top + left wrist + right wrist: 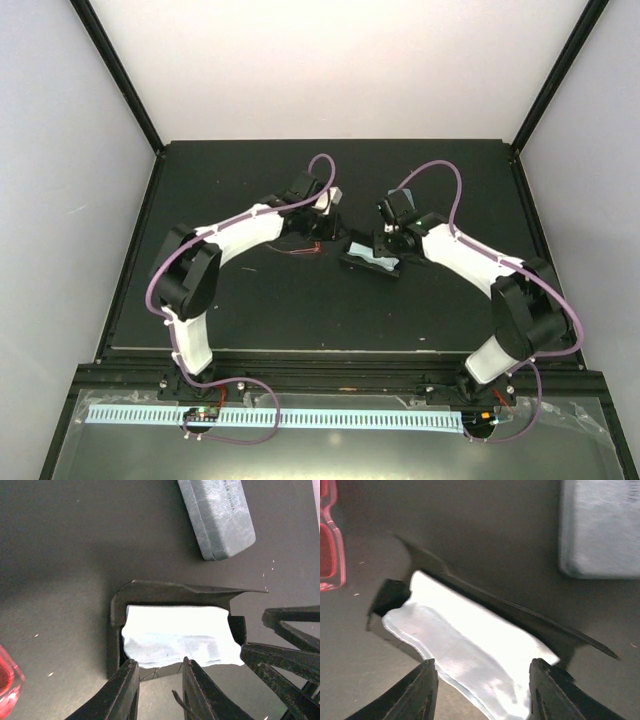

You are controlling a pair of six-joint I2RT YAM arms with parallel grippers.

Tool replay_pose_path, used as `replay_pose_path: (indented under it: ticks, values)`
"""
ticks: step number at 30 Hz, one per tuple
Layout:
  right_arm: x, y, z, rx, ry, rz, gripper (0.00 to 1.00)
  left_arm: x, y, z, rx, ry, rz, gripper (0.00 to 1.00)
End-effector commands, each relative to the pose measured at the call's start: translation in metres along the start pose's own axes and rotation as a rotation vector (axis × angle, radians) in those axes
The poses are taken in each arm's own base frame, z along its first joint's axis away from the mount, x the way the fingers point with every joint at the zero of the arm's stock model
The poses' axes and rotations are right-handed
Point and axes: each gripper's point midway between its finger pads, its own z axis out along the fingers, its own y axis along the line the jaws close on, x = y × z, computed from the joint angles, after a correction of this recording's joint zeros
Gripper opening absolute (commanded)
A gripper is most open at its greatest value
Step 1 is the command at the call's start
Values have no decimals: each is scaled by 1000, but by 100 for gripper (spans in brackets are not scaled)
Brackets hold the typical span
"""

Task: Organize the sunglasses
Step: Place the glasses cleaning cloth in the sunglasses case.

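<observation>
The red sunglasses (306,248) lie on the dark mat left of an open black case (170,592); one red lens shows at the frame edge (330,545). A light blue cloth (175,637) lies spread over the inside of the case. The black sunglasses do not show plainly; only thin dark strands peek from under the cloth's near edge. My left gripper (159,662) hovers at that near edge, open by a narrow gap, with nothing between its fingers. Across from it, my right gripper (483,662) stands open above the cloth (470,645), holding nothing.
A shut pale blue case (217,515) lies beyond the black case, also at the top right of the right wrist view (600,530). The right gripper's dark fingers (285,645) crowd the case's right end. Pale walls enclose the mat (250,310).
</observation>
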Motion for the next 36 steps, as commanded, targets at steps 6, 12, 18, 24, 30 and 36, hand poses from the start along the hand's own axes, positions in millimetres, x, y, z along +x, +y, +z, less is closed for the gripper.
replay_pose_path:
  ticks: [6,12,18,24,30,36]
  values:
    - [-2,61,28,-361,84,-192,68,15,34,-23,-19,-45,-64,23]
    - [10,70,40,-414,158,-255,72,31,48,-26,-27,-29,-77,23]
    - [24,73,42,-453,212,-277,72,33,54,-29,-28,-27,-83,23]
    - [39,69,55,-450,277,-289,73,31,53,-34,-21,-44,-82,23]
    - [40,69,58,-447,281,-286,73,30,54,-37,-24,-52,-85,23]
    - [19,63,39,-390,191,-297,75,29,54,-39,-28,-56,-86,23]
